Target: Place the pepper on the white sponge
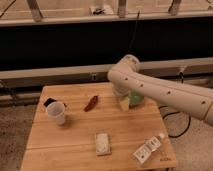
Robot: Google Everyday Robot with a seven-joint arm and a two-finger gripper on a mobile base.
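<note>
Wooden table (75, 135), tool (124, 103) beside green bowl (136, 98), pepper (91, 103), white sponge (102, 143)

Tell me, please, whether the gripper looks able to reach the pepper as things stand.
Probably yes: the gripper hangs by the bowl, and nothing stands between it and the pepper; the cup sits farther off.
</note>
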